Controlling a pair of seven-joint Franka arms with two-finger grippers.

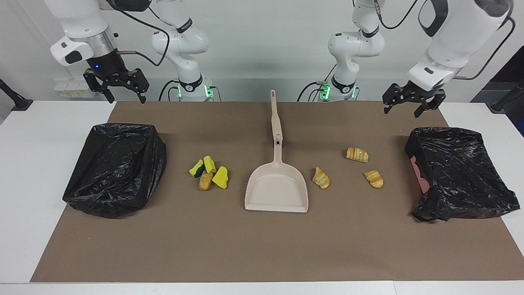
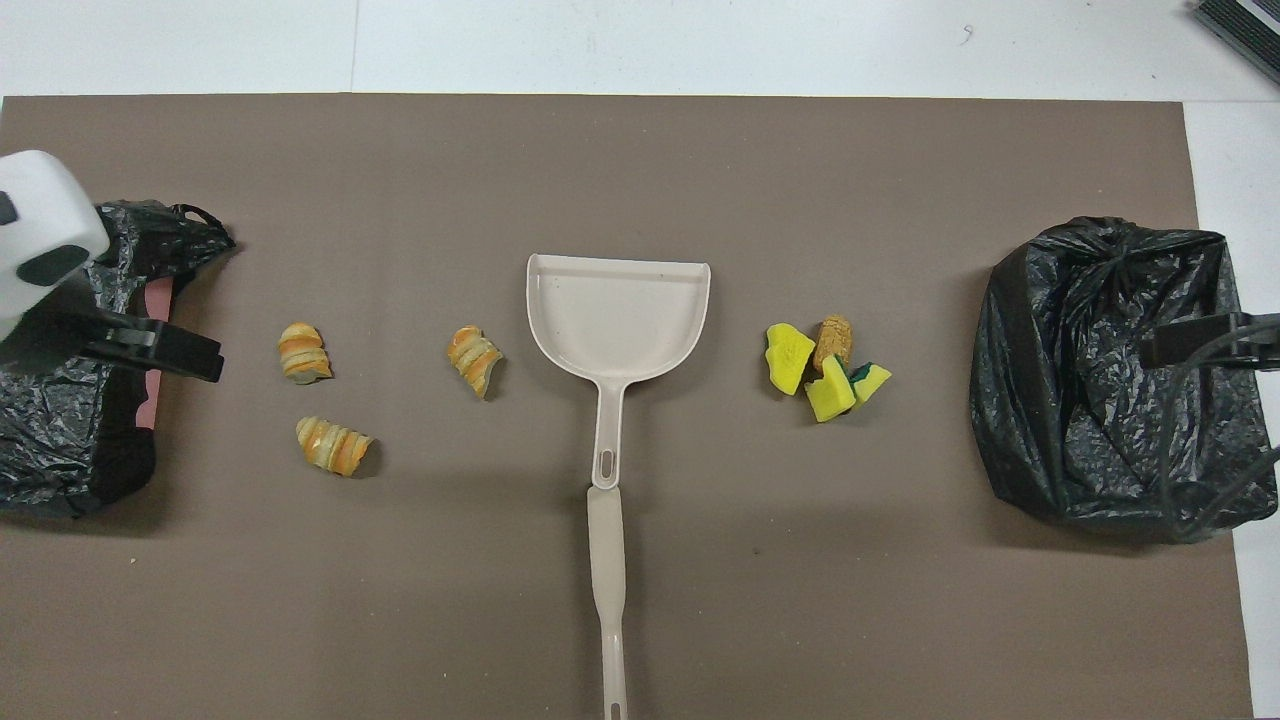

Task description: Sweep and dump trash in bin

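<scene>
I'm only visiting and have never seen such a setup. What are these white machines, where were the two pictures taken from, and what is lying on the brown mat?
They are two robot arms, each ending in a black claw. One picture faces them across the table; the other looks down from above their end. The left claw and the right claw both hang open in the air, holding nothing. On the mat lies a beige dustpan with its long handle pointing toward the robots. Beside it are three croissant-like pieces toward the left arm's end, and yellow sponge wedges with a brown nugget toward the right arm's end. A black-bagged bin sits at each end.
</scene>
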